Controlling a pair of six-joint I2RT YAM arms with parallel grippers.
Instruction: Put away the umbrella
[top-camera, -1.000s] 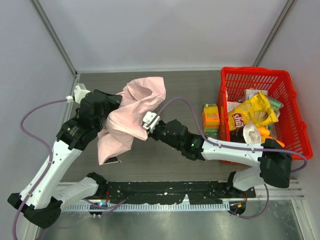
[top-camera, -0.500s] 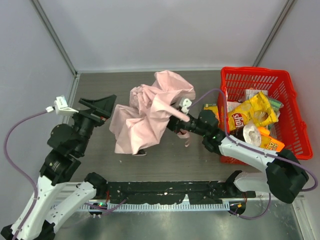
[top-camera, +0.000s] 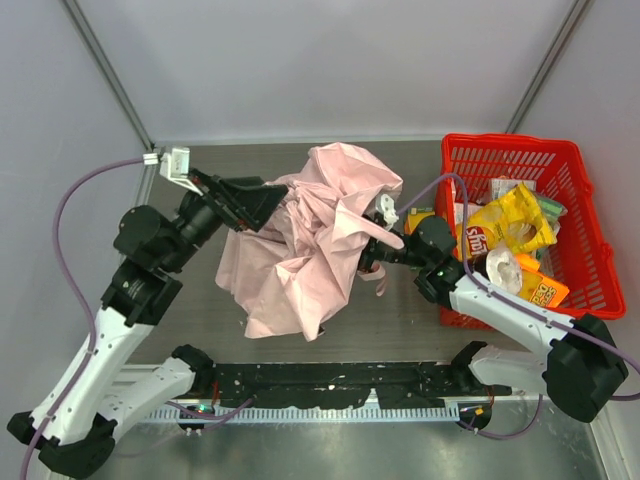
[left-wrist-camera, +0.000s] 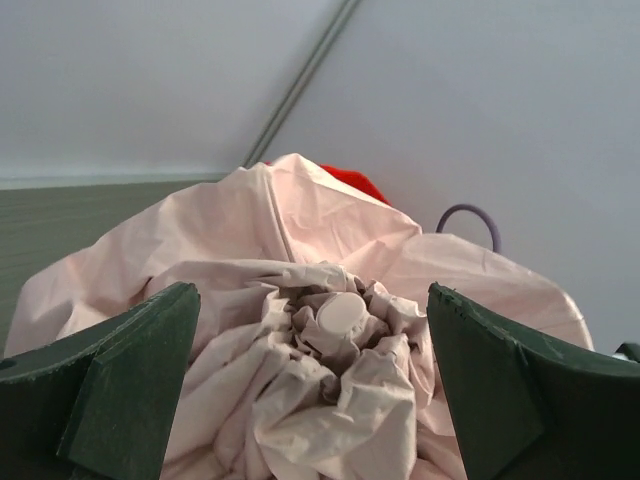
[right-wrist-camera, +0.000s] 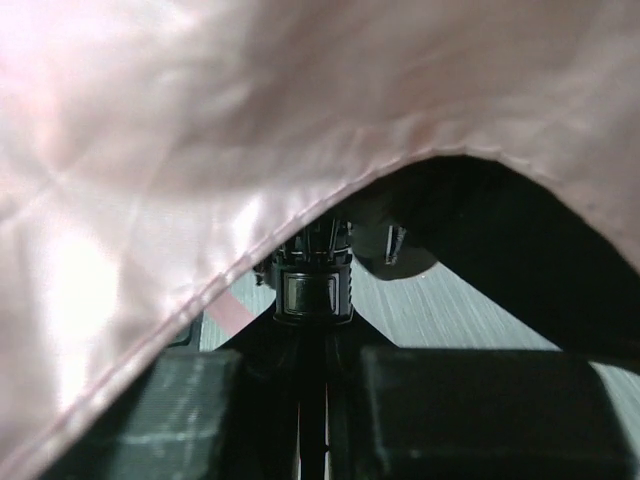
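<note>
The pale pink umbrella (top-camera: 310, 245) is held half-collapsed and crumpled above the table's middle. My left gripper (top-camera: 266, 205) is wide open at its left end. In the left wrist view the green fingers (left-wrist-camera: 120, 390) stand either side of the bunched fabric and the round pink top cap (left-wrist-camera: 340, 318) without touching them. My right gripper (top-camera: 372, 252) reaches under the canopy from the right. In the right wrist view it (right-wrist-camera: 312, 360) is shut on the umbrella's dark handle (right-wrist-camera: 313, 292). Pink fabric (right-wrist-camera: 200, 130) hangs over that view.
A red basket (top-camera: 575, 160) stands at the right with a yellow chips bag (top-camera: 510, 225) and other packets in it. An orange box (top-camera: 422, 235) leans against its left wall. Grey walls close in the table at the back and left.
My left gripper let go of the fabric, opened wide, drew back, then returned to the umbrella's top. My right arm carried the umbrella rightward by its handle, and the canopy swung round.
</note>
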